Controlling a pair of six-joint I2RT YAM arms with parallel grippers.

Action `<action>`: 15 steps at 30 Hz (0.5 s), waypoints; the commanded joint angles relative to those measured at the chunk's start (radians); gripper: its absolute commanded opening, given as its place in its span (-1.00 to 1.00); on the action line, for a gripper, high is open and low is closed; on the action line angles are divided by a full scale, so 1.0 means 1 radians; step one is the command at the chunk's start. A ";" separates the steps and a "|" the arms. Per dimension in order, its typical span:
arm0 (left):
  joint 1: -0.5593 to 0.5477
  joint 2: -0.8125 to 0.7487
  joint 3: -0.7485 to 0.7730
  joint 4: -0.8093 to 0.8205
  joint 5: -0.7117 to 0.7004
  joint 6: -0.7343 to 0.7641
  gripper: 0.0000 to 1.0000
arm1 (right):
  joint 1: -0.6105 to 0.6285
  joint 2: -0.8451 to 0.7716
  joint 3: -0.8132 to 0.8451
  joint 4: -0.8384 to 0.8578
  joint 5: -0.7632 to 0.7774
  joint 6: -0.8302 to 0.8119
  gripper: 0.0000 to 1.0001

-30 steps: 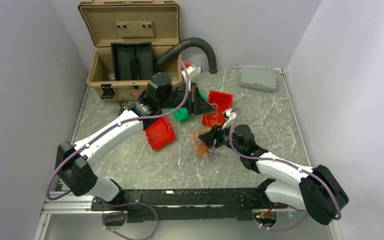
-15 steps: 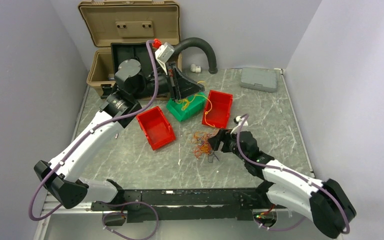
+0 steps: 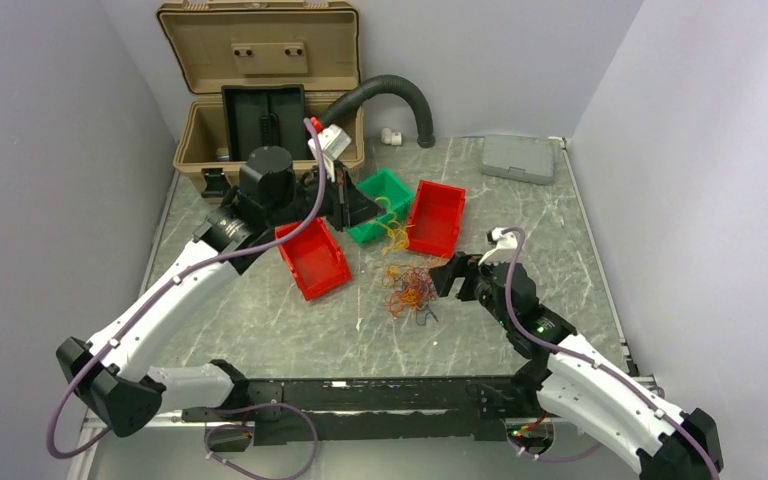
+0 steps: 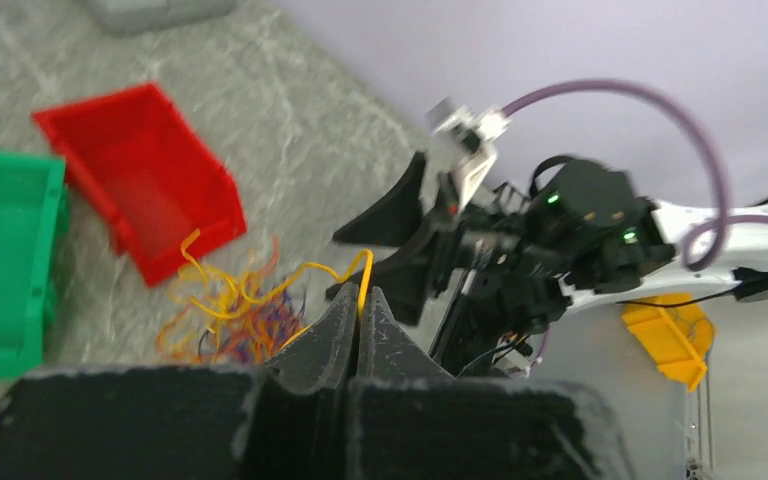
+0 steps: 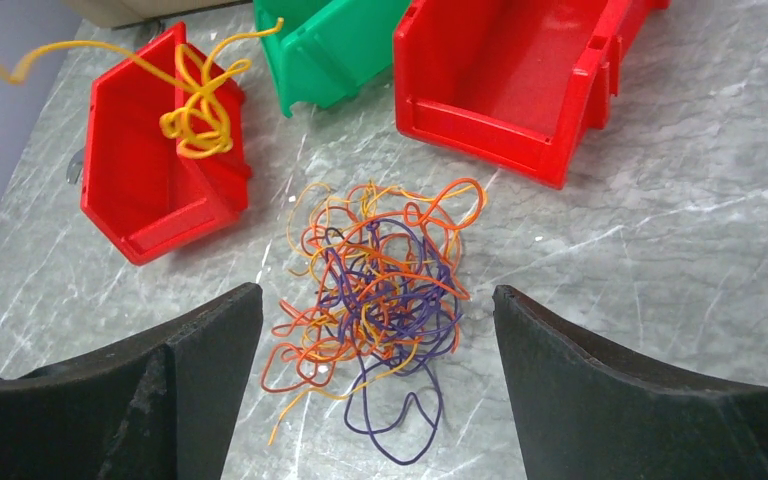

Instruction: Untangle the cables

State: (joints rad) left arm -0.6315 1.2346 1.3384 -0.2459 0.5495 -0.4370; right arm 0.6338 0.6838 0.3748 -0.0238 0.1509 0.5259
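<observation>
The cables (image 3: 410,290) lie as a tangle of orange, red, yellow and purple strands on the marble table, in front of the bins. In the right wrist view the tangle (image 5: 380,290) sits on the table ahead of my right gripper (image 5: 375,293), whose jaws are wide open and empty. My right gripper (image 3: 447,278) is just right of the tangle. My left gripper (image 4: 361,295) is shut on one yellow cable (image 4: 260,285), which trails down towards the tangle (image 4: 225,320). My left gripper (image 3: 368,210) hovers over the bins, and the yellow cable (image 3: 394,236) dangles from it in a bunch (image 5: 198,120).
Two red bins (image 3: 312,258) (image 3: 438,215) and a green bin (image 3: 385,195) stand behind the tangle. An open tan case (image 3: 260,100) and a black corrugated hose (image 3: 400,95) are at the back left. A grey box (image 3: 518,158) is at the back right.
My left arm has swung up and then come down over the bins with the yellow cable. My right gripper has opened wide and drawn back to the right of the tangle.
</observation>
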 commanded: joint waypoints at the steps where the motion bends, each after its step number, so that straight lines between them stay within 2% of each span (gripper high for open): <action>1: 0.010 -0.086 -0.074 -0.089 -0.114 0.065 -1.00 | 0.002 -0.032 0.048 -0.057 0.055 -0.030 0.75; 9: 0.017 -0.174 -0.163 -0.192 -0.254 0.105 -1.00 | 0.002 0.013 0.087 -0.054 0.062 -0.046 0.75; 15: 0.032 -0.203 -0.220 -0.225 -0.505 0.050 -1.00 | 0.003 0.034 0.098 -0.042 0.040 -0.038 0.75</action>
State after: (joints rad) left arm -0.6144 1.0550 1.1419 -0.4473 0.2356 -0.3618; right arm 0.6338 0.7162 0.4297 -0.0849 0.1917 0.4992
